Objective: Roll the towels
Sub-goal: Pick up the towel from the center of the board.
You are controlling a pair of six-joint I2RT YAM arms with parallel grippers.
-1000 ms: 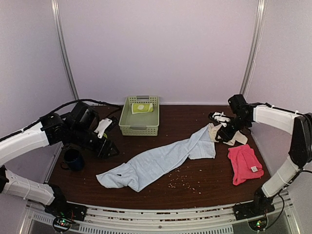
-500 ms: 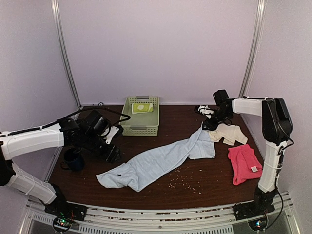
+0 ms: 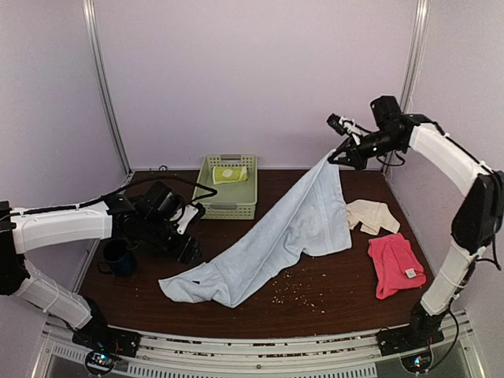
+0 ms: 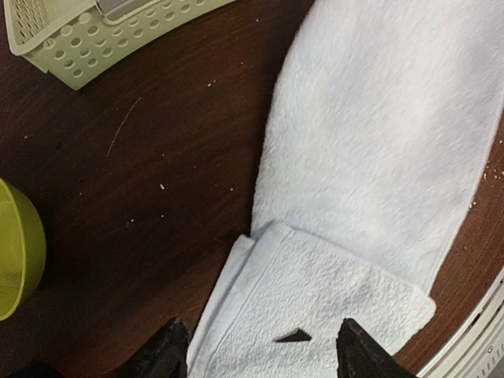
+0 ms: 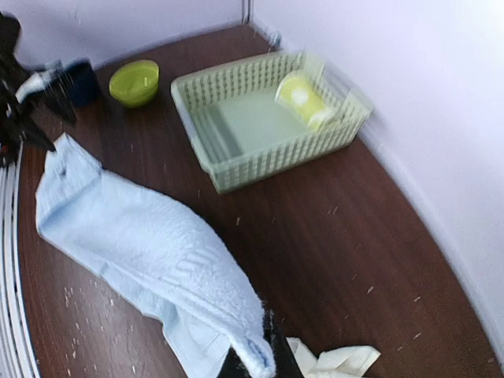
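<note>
The large light blue towel [image 3: 291, 224] is stretched from the table up to my right gripper [image 3: 335, 157], which is shut on its far corner high above the back right. In the right wrist view the towel [image 5: 150, 244] hangs down from the shut gripper [image 5: 264, 358]. Its near end lies folded on the table, and my left gripper [image 3: 189, 250] hovers open just over it. The left wrist view shows that gripper [image 4: 260, 350] straddling the folded end of the towel [image 4: 370, 142]. A cream-white towel [image 3: 374, 216] and a hot pink towel [image 3: 394, 264] lie crumpled at the right. A rolled lime-green towel [image 3: 230, 173] sits in the basket.
The green plastic basket [image 3: 224, 209] stands at the back centre. A dark mug [image 3: 118, 256] sits under my left arm, with a yellow-green bowl [image 5: 134, 83] beside it. Crumbs [image 3: 295, 291] are scattered on the brown table near the front.
My right gripper shut on the blue towel's far corner and rose up and back, lifting that end off the table. The left gripper edged right toward the towel's near end.
</note>
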